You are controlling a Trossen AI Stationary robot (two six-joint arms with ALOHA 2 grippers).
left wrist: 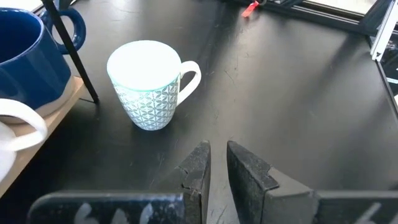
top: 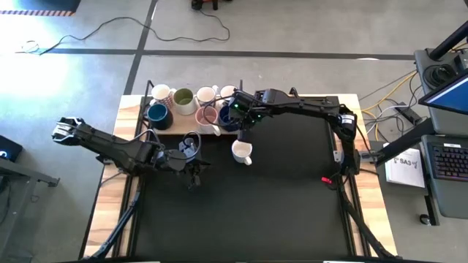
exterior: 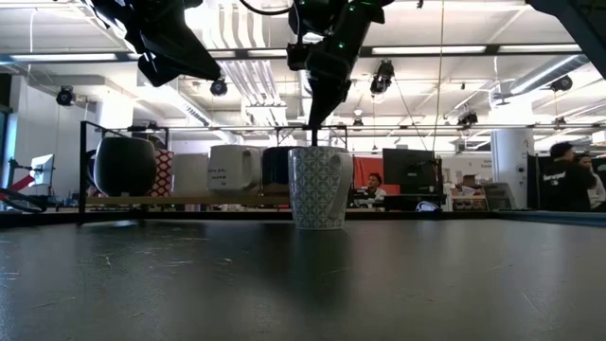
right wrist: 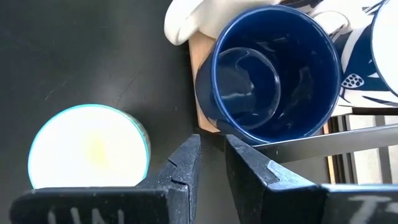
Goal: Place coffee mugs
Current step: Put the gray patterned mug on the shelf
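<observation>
A white mug with a green lattice print stands upright on its base on the black mat, just in front of the wooden shelf. Several other coffee mugs stand on that shelf, among them a dark blue one. My right gripper hangs above the gap between the printed mug and the shelf. It points steeply down, fingers a little apart, with nothing between them. My left gripper waits left of the printed mug, nearly shut and empty.
A thin black metal frame runs around the shelf. A small red object lies near the mat's right edge. The mat's near half is bare. People and desks show in the room behind.
</observation>
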